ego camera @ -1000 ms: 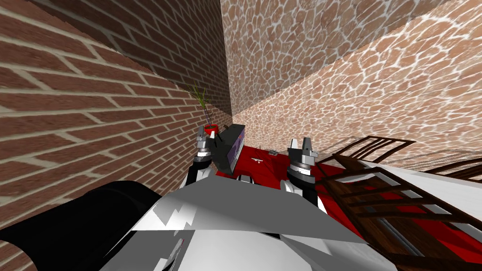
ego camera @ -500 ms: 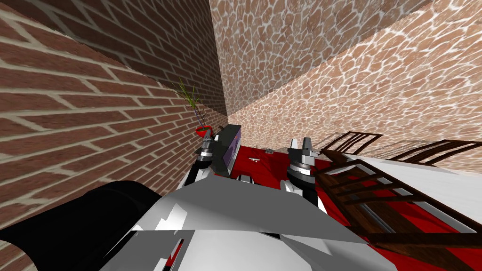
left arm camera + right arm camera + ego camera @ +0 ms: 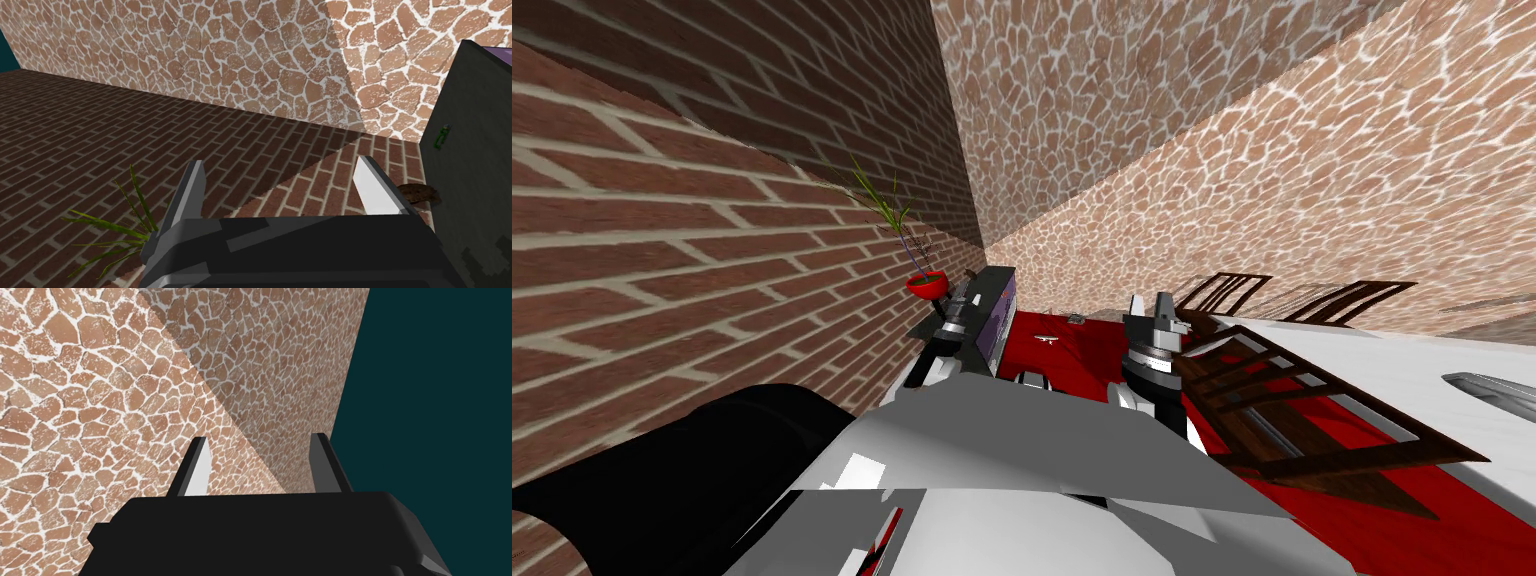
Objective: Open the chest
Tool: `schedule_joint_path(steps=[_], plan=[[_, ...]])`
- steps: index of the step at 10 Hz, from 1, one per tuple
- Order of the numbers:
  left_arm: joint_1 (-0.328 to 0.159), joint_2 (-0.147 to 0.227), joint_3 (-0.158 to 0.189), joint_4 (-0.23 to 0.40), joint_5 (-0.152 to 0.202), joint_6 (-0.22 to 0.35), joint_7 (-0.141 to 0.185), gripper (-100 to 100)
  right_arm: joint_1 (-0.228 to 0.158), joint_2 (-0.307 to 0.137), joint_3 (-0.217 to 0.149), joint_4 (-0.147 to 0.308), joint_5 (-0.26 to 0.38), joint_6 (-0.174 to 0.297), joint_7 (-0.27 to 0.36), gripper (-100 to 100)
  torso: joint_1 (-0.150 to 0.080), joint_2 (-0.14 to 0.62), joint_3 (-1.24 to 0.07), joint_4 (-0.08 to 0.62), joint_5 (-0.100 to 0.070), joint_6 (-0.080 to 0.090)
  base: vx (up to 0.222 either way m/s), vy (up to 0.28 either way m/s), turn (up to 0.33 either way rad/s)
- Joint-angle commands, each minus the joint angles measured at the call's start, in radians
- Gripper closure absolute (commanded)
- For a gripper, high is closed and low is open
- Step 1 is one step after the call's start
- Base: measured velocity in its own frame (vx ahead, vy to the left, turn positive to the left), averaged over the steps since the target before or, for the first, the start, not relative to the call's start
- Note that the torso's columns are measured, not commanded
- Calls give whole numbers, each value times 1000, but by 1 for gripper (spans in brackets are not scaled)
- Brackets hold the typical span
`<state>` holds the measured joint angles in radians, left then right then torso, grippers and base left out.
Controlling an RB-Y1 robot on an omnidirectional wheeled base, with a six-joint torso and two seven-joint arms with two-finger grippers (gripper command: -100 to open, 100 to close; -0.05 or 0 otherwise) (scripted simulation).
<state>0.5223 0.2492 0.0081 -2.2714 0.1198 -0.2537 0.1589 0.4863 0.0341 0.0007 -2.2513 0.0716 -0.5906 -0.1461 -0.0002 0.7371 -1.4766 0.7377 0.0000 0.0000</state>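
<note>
Head view: a red-potted plant (image 3: pixel 925 284) by the brick wall (image 3: pixel 692 250), the left gripper (image 3: pixel 959 305) just beside the dark, purple-faced chest (image 3: pixel 994 318), the right gripper (image 3: pixel 1153 312), and a wooden chair (image 3: pixel 1282 400). Left wrist view: fingers spread apart, and a small green figure (image 3: pixel 441 136) on the chest's dark side. Right wrist view: fingers likewise parted.

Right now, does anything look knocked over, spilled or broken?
Nothing stands out. The dark chest sits by the brick wall, the potted plant upright beside it, chairs at the white table. The shared slant is my camera's. The left end effector and right end effector are open, empty.
</note>
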Motion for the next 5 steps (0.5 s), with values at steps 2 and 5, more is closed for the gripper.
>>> schedule_joint_path(steps=[2,5], plan=[[-7,49,4,44,1,98,79,-100,0,0,0,0,0,0,0,0,0,1,1,0,0,0,40,-9,-180],[-12,89,9,79,4,168,141,-100,0,0,0,0,0,0,0,0,1,1,1,0,0,0,42,-1,-159]])
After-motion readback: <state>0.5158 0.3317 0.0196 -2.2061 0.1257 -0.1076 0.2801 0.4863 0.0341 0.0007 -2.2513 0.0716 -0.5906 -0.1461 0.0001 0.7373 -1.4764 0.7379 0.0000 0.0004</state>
